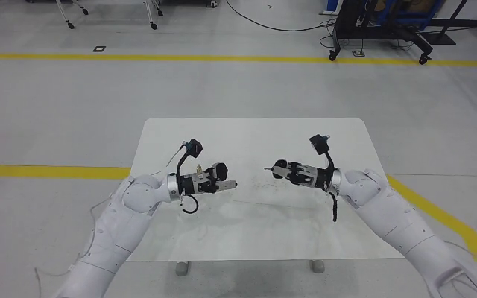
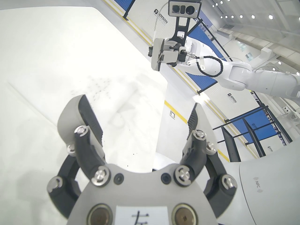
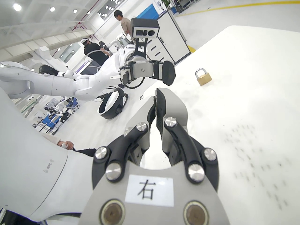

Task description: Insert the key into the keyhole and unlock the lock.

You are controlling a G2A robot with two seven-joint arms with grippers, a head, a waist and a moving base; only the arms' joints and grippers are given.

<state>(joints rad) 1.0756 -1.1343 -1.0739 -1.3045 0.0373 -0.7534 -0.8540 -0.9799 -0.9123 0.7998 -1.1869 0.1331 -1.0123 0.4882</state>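
Observation:
A small brass padlock point(image 3: 203, 77) with a steel shackle lies on the white table point(image 1: 253, 134), beyond my left gripper as the right wrist view shows it. My left gripper point(image 2: 140, 108) hovers over the table's middle left, open, with nothing between its fingers. My right gripper point(image 3: 156, 94) faces it from the right across a short gap, its pads pressed together. In the top view a thin small piece, the key point(image 1: 267, 170), sticks out of the right gripper's point(image 1: 274, 170) tip towards the left gripper point(image 1: 232, 184). Both grippers are above the table surface.
Faint dark specks point(image 3: 253, 146) mark the tabletop between the arms. The table's far edge and corners are bare. Yellow floor lines point(image 1: 238, 57) and equipment stands lie beyond the table.

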